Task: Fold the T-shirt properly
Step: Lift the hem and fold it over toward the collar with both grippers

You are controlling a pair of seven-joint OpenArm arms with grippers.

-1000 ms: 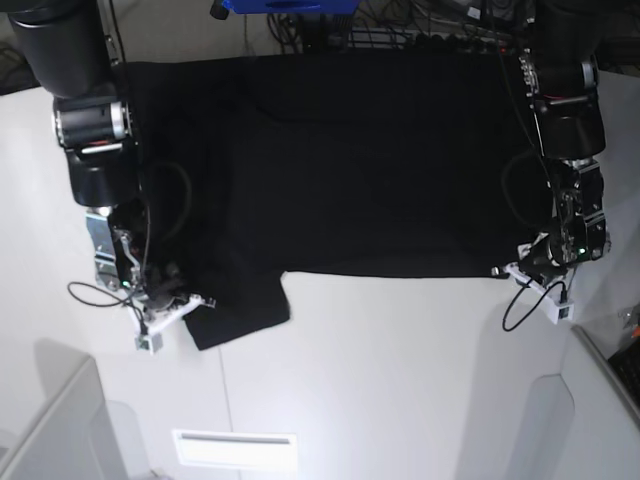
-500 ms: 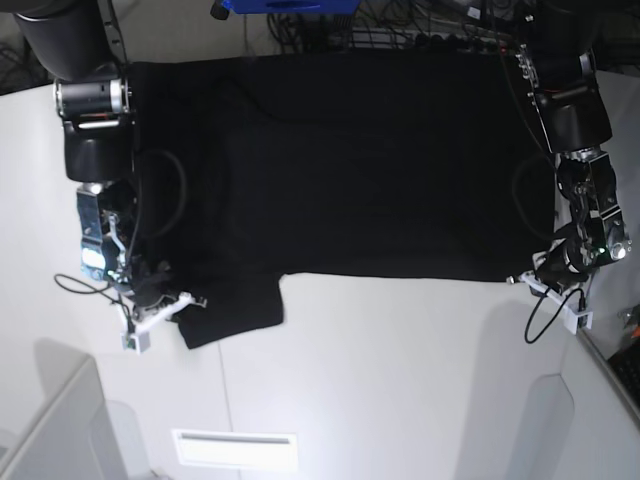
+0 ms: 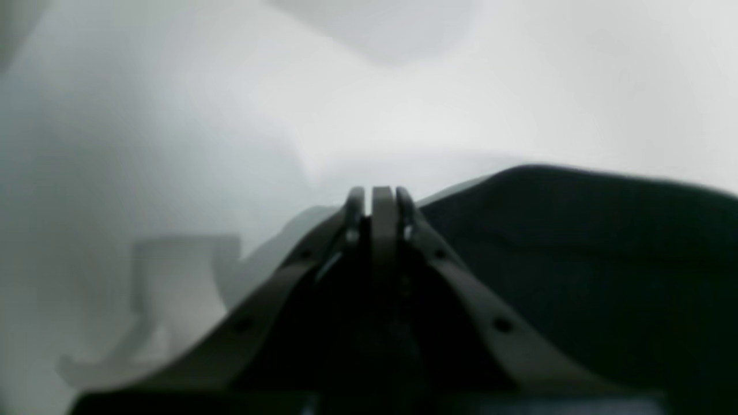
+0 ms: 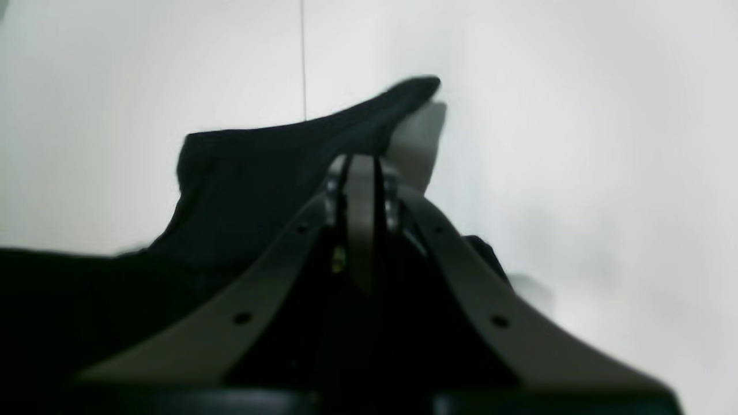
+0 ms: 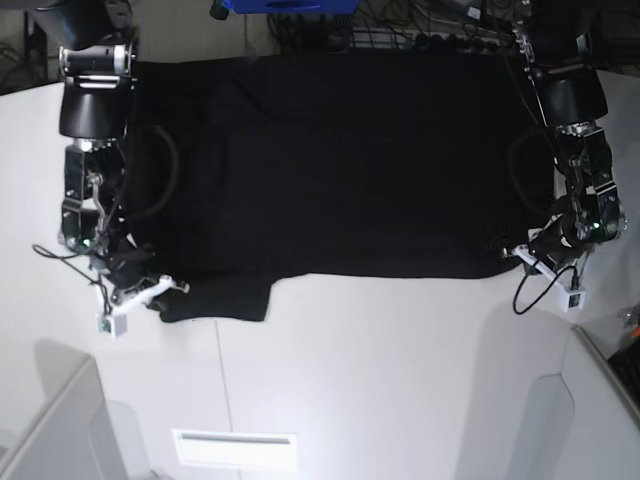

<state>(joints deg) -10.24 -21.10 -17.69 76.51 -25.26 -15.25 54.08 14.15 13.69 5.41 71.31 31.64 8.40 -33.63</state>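
You see two arms built of bulky black cylindrical segments, each with a silver ring at a joint near the top of the base view. The right arm [image 5: 92,170] and the left arm [image 5: 578,150] both carry thin black cables looping alongside, and a small white block hangs near each wrist. Up close, the left gripper [image 3: 380,199] and the right gripper [image 4: 360,167] show flat black fingers, narrow at the tips and flaring wide toward the body, each dotted with small dark screw holes.
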